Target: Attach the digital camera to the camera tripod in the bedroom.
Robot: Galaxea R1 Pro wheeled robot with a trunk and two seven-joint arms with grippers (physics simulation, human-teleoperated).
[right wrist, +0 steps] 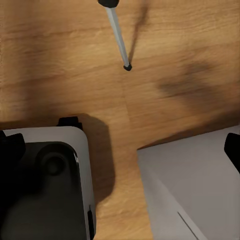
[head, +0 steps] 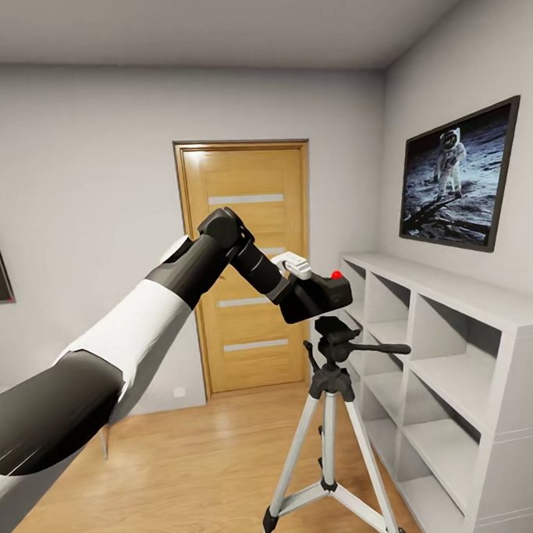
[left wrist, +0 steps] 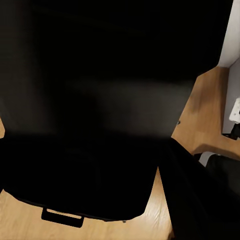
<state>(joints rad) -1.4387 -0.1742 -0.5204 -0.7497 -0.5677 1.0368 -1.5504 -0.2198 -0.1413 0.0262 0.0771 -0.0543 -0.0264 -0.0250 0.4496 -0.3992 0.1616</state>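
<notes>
In the head view my left gripper (head: 301, 294) is shut on the digital camera (head: 335, 291), a chunky black body with a red round button on top. The camera sits directly over the black head of the camera tripod (head: 327, 388), which stands on silver-grey legs on the wood floor beside the shelves. I cannot tell whether camera and head touch. The left wrist view is almost wholly dark with the camera body (left wrist: 100, 100) close up. My right gripper (right wrist: 120, 147) hangs open over the floor, holding nothing.
White cube shelves (head: 458, 350) run along the right wall, close to the tripod. An oak door (head: 251, 267) with frosted strips is straight ahead. A thin silver leg with a black foot (right wrist: 120, 42) and my grey base (right wrist: 50, 190) are in the right wrist view.
</notes>
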